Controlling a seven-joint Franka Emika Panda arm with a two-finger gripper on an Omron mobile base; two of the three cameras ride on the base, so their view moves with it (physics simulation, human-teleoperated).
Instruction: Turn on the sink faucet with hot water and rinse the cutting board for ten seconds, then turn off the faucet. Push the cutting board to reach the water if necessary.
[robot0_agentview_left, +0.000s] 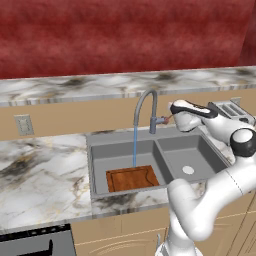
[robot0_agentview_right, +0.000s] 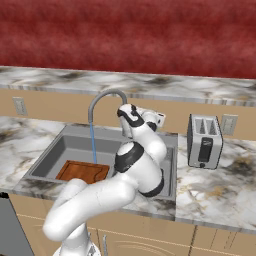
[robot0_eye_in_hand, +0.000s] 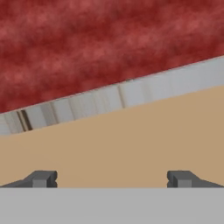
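Gripper (robot0_eye_in_hand: 112, 178) spread wide and holding nothing, up beside the faucet (robot0_agentview_left: 148, 107) handle.

Water (robot0_agentview_left: 134, 146) is running: from the gripper, the stream falls well off to its left and below, landing at the back edge of the cutting board (robot0_agentview_left: 132, 178), which lies flat in the left basin of the sink (robot0_agentview_left: 200, 155), long side along the front wall. The handle is the nearest thing, probably next to be touched.

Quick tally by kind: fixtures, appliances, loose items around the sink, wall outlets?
Fixtures: 2, the sink faucet running a stream of water, and the sink
Appliances: 2, the toaster and the stove
Loose items: 1, the cutting board in the left basin
Wall outlets: 2, left and right
Total: 7
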